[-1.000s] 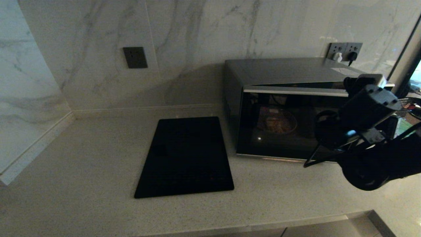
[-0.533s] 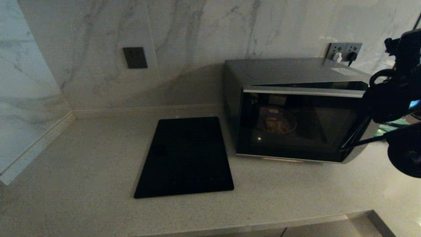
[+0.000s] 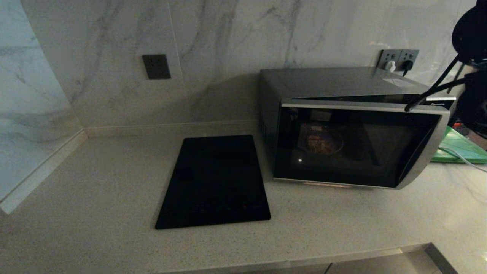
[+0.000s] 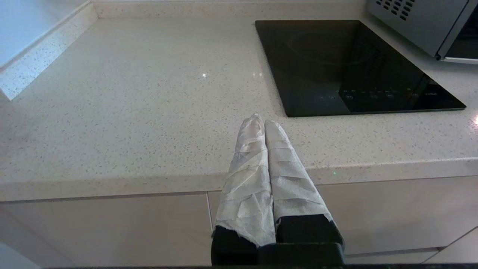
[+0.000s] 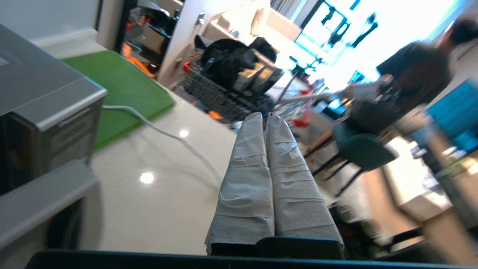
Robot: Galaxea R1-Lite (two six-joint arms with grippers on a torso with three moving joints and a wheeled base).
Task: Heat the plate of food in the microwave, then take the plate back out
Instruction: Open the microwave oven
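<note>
The microwave (image 3: 342, 125) stands on the counter at the right, against the wall. Its dark glass door sits slightly ajar, with a thin gap along the top. Through the glass the plate of food (image 3: 321, 141) shows dimly inside. My right arm (image 3: 471, 34) is raised at the far right edge of the head view, clear of the door. In the right wrist view the right gripper (image 5: 266, 116) is shut on nothing, pointing away from the microwave (image 5: 44, 101) beside it. My left gripper (image 4: 261, 120) is shut and empty, hovering over the counter's front edge.
A flat black slab (image 3: 215, 180) lies on the counter left of the microwave. A green board (image 3: 462, 146) and a white cable (image 3: 462, 160) lie to its right. Wall sockets (image 3: 399, 59) sit behind it. The counter's front edge (image 4: 149, 181) runs under the left gripper.
My right arm has swung from in front of the microwave door up and to the right, out to the frame's edge. The door and plate have not moved.
</note>
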